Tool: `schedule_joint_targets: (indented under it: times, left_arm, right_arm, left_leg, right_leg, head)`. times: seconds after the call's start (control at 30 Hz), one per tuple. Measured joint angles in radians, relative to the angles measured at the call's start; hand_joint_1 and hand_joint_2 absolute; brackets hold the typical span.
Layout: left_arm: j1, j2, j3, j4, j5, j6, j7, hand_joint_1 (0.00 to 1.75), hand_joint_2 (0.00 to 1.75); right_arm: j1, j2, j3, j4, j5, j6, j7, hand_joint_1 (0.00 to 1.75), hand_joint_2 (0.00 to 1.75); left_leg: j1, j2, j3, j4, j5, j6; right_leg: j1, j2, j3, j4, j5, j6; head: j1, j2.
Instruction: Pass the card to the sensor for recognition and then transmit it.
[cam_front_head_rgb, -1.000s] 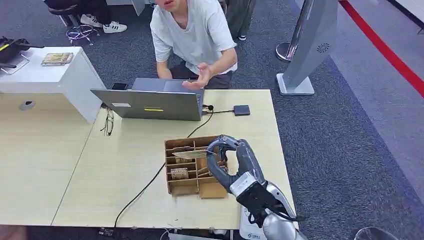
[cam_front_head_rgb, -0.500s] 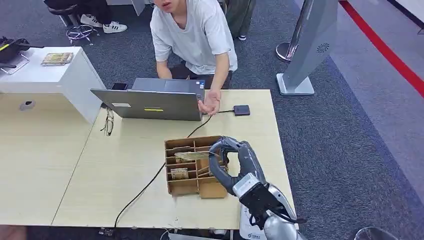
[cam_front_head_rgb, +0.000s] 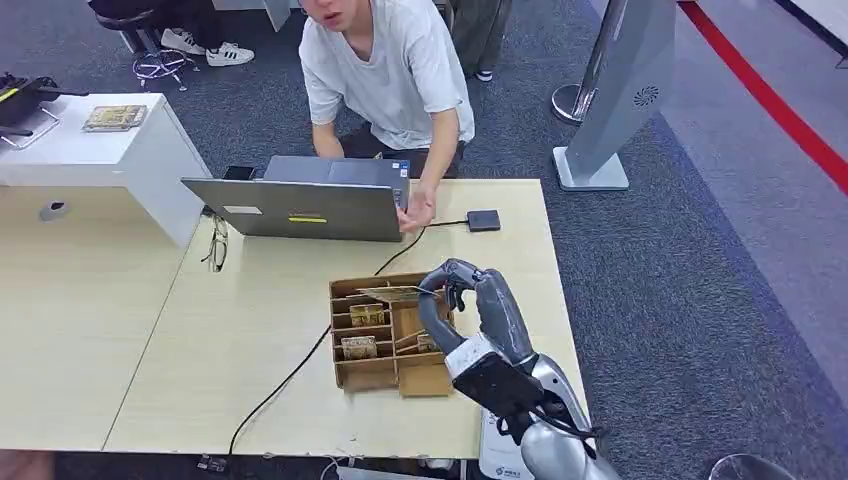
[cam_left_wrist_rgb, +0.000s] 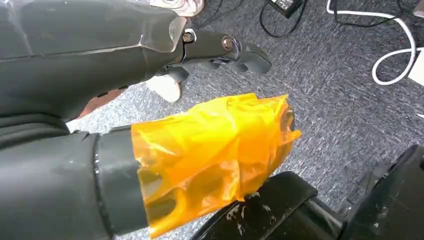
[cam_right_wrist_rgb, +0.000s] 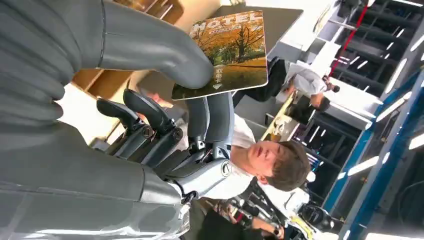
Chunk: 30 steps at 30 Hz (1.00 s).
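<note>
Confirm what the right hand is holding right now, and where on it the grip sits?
The right hand holds the card by one end, pinched between the thumb on its printed face and fingers underneath. The rest sticks out free above the cardboard box.

Office — desks (cam_front_head_rgb: 300, 330), laptop (cam_front_head_rgb: 300, 208), carpet (cam_front_head_rgb: 690, 270)

**Pale wood counter and what lies on it**

The counter (cam_front_head_rgb: 250, 330) is light wood, with a seam running down its left part. A grey laptop (cam_front_head_rgb: 300, 205) stands open at the far edge. Near the front right sits a brown compartmented cardboard box (cam_front_head_rgb: 385, 350). A black cable (cam_front_head_rgb: 290, 375) runs from the front edge past the box toward a small dark square device (cam_front_head_rgb: 483, 220) at the far right. A pair of glasses (cam_front_head_rgb: 216, 250) lies just left of the laptop.
</note>
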Motion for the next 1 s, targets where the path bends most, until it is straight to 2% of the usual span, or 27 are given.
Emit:
schedule_joint_targets:
  times: [0.57, 1.0]
  left_arm:
    - [-0.033, 0.000, -0.016, 0.002, -0.004, -0.011, -0.002, 0.00, 0.00]
    - [-0.050, -0.001, -0.040, 0.010, -0.007, -0.020, -0.010, 0.00, 0.00]
  right_arm:
    - [-0.141, 0.004, 0.003, 0.090, 0.118, -0.021, 0.106, 1.75, 1.75]
    - [-0.221, 0.018, 0.004, 0.181, 0.275, -0.046, 0.190, 1.75, 1.75]
  left_leg:
    - [0.000, 0.000, 0.000, 0.000, 0.000, 0.000]
    - [0.000, 0.000, 0.000, 0.000, 0.000, 0.000]
  right_leg:
    - [0.000, 0.000, 0.000, 0.000, 0.000, 0.000]
    - [0.000, 0.000, 0.000, 0.000, 0.000, 0.000]
  head:
    - [0.000, 0.000]
    - [0.000, 0.000]
